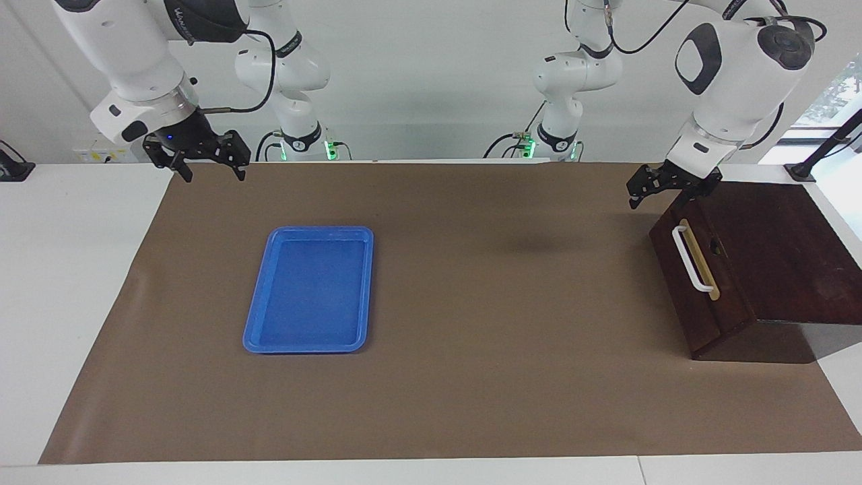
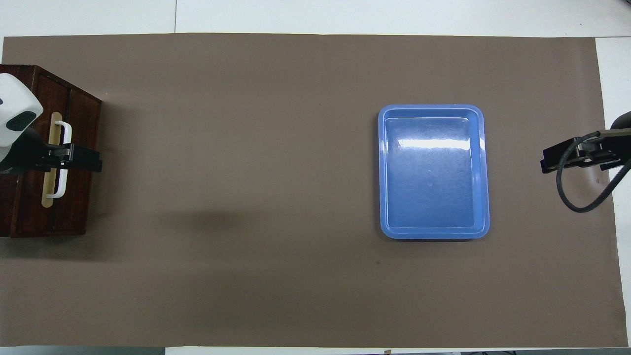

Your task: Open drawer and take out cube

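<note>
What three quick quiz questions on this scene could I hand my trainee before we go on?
1. True or false: the drawer is shut, so no cube shows.
2. Which gripper hangs above the drawer's white bar handle: A the left gripper, B the right gripper?
3. Fill in: the blue tray lies on the brown mat toward the ____ arm's end of the table.

Key: 1 true; 2 A, though it is not yet on the handle, while the right gripper waits over the mat's edge with its fingers open; 3 right.
</note>
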